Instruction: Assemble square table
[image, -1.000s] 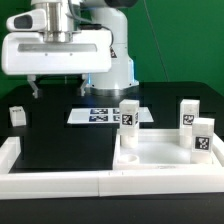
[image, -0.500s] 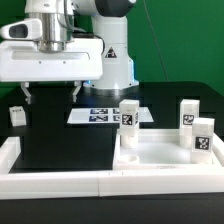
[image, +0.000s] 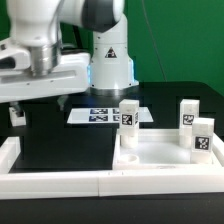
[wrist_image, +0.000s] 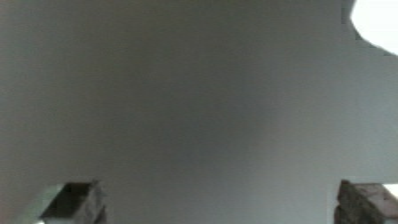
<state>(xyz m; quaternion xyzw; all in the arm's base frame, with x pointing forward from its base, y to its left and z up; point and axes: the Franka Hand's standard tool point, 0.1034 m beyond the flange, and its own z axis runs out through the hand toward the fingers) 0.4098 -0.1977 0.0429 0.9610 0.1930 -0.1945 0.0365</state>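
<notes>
The white square table top (image: 160, 152) lies at the exterior view's right, rim up. Three white tagged legs stand upright on it: one at its far-left corner (image: 128, 118), two at its right (image: 188, 113) (image: 203, 135). A fourth leg (image: 17, 114) stands alone on the black table at the far left. My gripper (image: 36, 103) hangs open and empty above the table, just right of that loose leg. In the wrist view my gripper (wrist_image: 222, 205) shows two fingertips (wrist_image: 75, 205) wide apart over a blurred grey surface, with nothing between them.
The marker board (image: 100, 114) lies flat behind the table top, below the arm's base. White border bars run along the front (image: 60, 182) and the left edge (image: 8, 152). A white patch (wrist_image: 382, 25) shows in a corner of the wrist view.
The gripper has moved steadily toward the exterior view's left and slightly lower, closer to the loose leg. It stays open. The parts have not moved.
</notes>
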